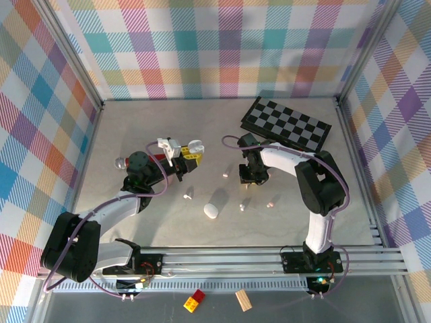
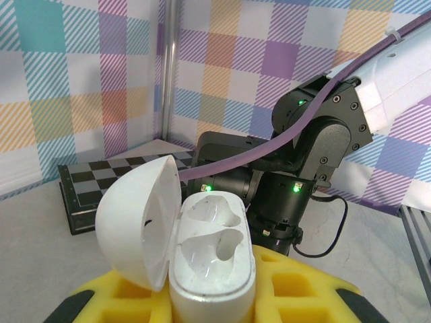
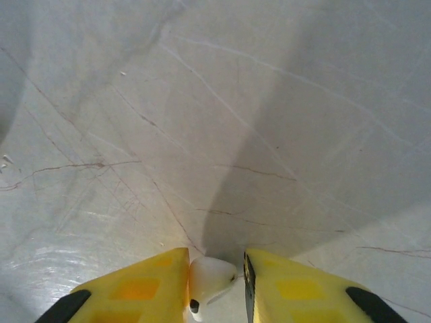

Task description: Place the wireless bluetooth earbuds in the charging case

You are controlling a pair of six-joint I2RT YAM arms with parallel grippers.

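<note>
- Where the table [image 1: 283, 222] spreads under both arms, a checkerboard [image 1: 286, 123] lies beyond the right gripper [image 3: 215, 262], well apart from the work.
- The left gripper [image 2: 209, 293] is raised off the table and pressed in on the charging case [image 2: 212, 256], clamping its base between the yellow fingers [image 2: 114, 299]. The lid [image 2: 138, 225] swings open to one side of them, and both wells look empty.
- A closed spare case [image 1: 211, 211] lies on the table between the two grippers, nearer the arm bases.
- The right gripper is down at the table, closing around one earbud [image 3: 210, 277]. The bud sits right at its fingertips [image 3: 161, 276], against one with a gap to the other, so it is not held yet.
- Loose earbuds lie around it: one [image 1: 225, 173] beside it toward the left gripper, two [image 1: 241, 206] [image 1: 271, 200] on its near side, and another [image 1: 188, 196] below the left gripper.
- The step in hand appears to be the pick of the first bud, with nothing seated yet.
- The next move likely calls for a clean lift and a carry across to the held case. The bud must be turned to match a well before release, and such a small bud held so near the tips could slip or twist.
</note>
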